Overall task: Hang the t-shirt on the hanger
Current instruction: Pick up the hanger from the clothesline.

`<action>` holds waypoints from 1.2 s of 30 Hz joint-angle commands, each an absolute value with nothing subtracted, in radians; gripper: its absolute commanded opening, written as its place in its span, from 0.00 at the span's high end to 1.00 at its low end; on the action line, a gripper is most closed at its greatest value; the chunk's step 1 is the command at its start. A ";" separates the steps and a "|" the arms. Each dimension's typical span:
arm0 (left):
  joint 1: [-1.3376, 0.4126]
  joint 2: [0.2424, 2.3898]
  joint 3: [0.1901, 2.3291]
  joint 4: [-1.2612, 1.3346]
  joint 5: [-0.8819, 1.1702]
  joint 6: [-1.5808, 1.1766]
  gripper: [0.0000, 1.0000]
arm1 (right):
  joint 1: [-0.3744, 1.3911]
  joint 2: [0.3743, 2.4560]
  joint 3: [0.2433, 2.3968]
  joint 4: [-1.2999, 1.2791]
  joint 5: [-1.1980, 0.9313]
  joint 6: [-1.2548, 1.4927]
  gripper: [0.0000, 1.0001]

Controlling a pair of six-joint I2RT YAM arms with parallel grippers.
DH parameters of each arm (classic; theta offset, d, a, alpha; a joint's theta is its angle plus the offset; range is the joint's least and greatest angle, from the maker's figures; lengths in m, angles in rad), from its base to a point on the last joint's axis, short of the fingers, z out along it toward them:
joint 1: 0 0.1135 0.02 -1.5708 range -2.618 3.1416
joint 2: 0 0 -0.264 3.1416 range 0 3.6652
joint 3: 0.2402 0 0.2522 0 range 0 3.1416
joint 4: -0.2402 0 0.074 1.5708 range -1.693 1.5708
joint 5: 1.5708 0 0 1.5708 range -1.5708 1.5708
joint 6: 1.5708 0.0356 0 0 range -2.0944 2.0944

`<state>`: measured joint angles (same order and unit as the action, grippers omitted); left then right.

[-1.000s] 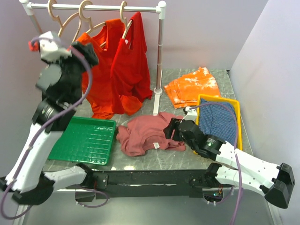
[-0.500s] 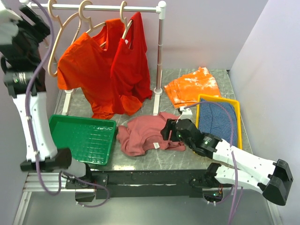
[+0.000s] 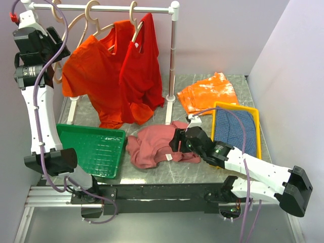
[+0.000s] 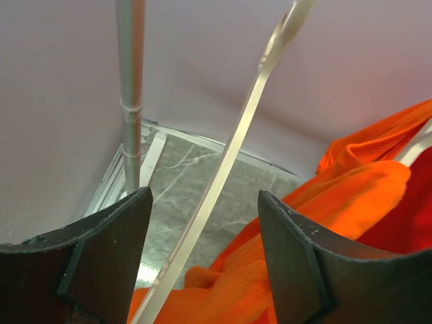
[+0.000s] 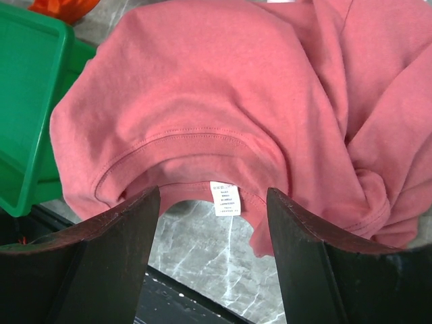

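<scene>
The grey stone tabletop (image 3: 152,174) carries everything. A white clothes rail (image 3: 111,8) spans its far edge from 10 to 12 o'clock, with an orange t-shirt (image 3: 93,76) and a red t-shirt (image 3: 144,71) hanging from it. A green tray (image 3: 91,147) lies at 8 o'clock and a yellow tray (image 3: 235,105) at 4 o'clock.

Between the two trays, at 6 o'clock near the front edge, the t-shirt (image 3: 152,147) lies crumpled, collar toward the front. It looks light, soft and limp, so it will probably sag and bunch wherever it is lifted. The collar band or a shoulder seam seems the firmest place to take hold.

The hanger (image 4: 226,158) hangs bare at the rail's 10 o'clock end, beside the orange t-shirt. It looks stiff but free to swing on its hook.

The left gripper (image 4: 202,202) is raised to the rail, its fingers apart either side of the hanger's sloping arm and not visibly touching it. The right gripper (image 5: 212,196) hovers over the collar with its fingers spread, holding nothing. The small white neck label (image 5: 225,198) sits between them.

Room is tight. The green tray's rim touches the t-shirt at 9 o'clock, the front edge is close, and the hanging shirts crowd the hanger at 3 o'clock.
</scene>
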<state>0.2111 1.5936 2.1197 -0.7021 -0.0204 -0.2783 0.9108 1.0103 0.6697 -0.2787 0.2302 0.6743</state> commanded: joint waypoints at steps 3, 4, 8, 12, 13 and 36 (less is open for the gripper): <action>0.218 1.591 2.120 -0.663 -0.035 -0.245 0.35 | 0.907 1.003 0.706 -0.245 0.229 0.667 0.28; 0.218 1.598 2.117 -0.663 -0.044 -0.244 0.36 | 0.907 1.003 0.706 -0.245 0.229 0.666 0.28; 0.218 1.609 2.102 -0.657 -0.045 -0.241 0.41 | 0.907 1.005 0.710 -0.256 0.227 0.663 0.28; 0.216 1.618 2.076 -0.644 -0.026 -0.247 0.45 | 0.907 1.000 0.709 -0.255 0.229 0.663 0.28; 0.216 1.621 2.069 -0.644 -0.028 -0.248 0.47 | 0.908 0.999 0.707 -0.256 0.229 0.664 0.28; 0.189 1.569 2.115 -0.629 0.072 -0.209 0.99 | 0.907 0.988 0.689 -0.259 0.235 0.670 0.28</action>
